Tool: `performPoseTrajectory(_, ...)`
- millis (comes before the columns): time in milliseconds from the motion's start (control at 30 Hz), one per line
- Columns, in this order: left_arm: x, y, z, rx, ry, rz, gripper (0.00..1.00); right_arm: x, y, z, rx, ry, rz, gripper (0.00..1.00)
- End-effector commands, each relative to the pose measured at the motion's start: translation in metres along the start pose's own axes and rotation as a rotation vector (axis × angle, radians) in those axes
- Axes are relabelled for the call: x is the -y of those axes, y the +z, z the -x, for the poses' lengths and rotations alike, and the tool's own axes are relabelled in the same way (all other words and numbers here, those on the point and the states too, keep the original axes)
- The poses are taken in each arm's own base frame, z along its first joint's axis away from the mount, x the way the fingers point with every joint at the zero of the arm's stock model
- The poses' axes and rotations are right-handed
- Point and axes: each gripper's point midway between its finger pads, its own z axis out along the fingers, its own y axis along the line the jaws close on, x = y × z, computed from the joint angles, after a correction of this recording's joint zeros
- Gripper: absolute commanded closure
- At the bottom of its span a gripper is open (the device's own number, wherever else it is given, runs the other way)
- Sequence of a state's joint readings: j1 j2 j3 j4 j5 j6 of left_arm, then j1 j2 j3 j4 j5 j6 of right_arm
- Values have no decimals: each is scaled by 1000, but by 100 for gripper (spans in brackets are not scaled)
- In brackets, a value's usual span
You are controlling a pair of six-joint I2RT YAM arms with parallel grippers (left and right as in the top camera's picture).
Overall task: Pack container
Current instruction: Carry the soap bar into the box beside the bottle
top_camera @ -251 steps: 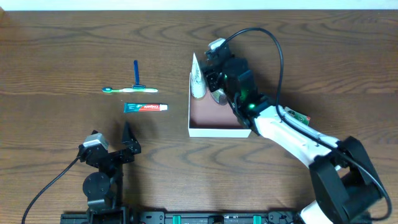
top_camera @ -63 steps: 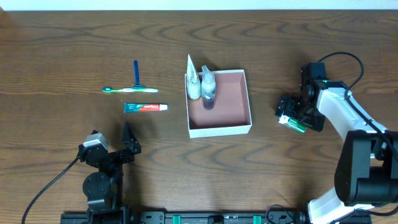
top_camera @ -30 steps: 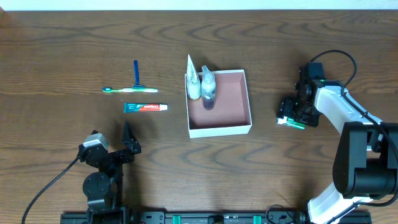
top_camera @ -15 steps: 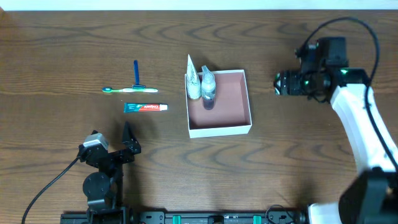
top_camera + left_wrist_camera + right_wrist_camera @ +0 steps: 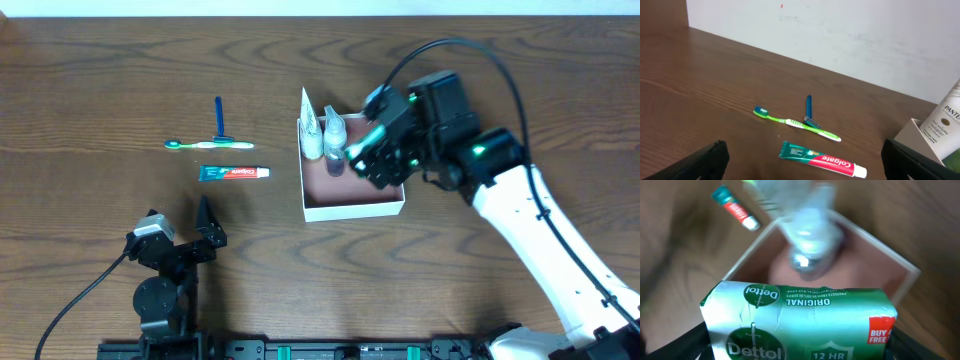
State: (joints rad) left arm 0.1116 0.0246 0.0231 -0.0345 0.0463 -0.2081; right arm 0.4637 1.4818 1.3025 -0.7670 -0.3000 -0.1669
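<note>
1. Overhead view: you see the container (image 5: 352, 209) mid-table, right of the toothpaste (image 5: 234, 173).
2. Your right gripper (image 5: 372, 160) hangs over the container, clamped on the soap box (image 5: 800, 315).
3. Your left gripper (image 5: 180, 222) sits near-left, jaws spread wide, holding nothing.
4. 2 bottles (image 5: 333, 136) stand in the container's far-left corner.

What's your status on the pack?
Left gripper open, parked. Right gripper shut on soap box, over container. Tube and bottle stand by its left wall; rest of floor bare.
</note>
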Motion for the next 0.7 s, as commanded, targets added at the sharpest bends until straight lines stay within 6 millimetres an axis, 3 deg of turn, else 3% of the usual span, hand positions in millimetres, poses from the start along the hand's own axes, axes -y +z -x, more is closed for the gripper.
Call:
performPoseTrajectory(0, -7, 1, -16, -47, 12, 23, 2, -27, 3, 1, -12, -148, 53, 45)
performPoseTrajectory(167, -7, 1, -16, -47, 12, 23, 2, -44, 21, -12, -76, -245, 98, 42)
performPoseTrajectory(467, -7, 1, -16, -47, 12, 23, 2, -37, 72, -34, -181, -296, 142, 43)
performPoseTrajectory(667, -7, 1, -16, -47, 12, 23, 2, -34, 81, -31, -170, -337, 135, 44)
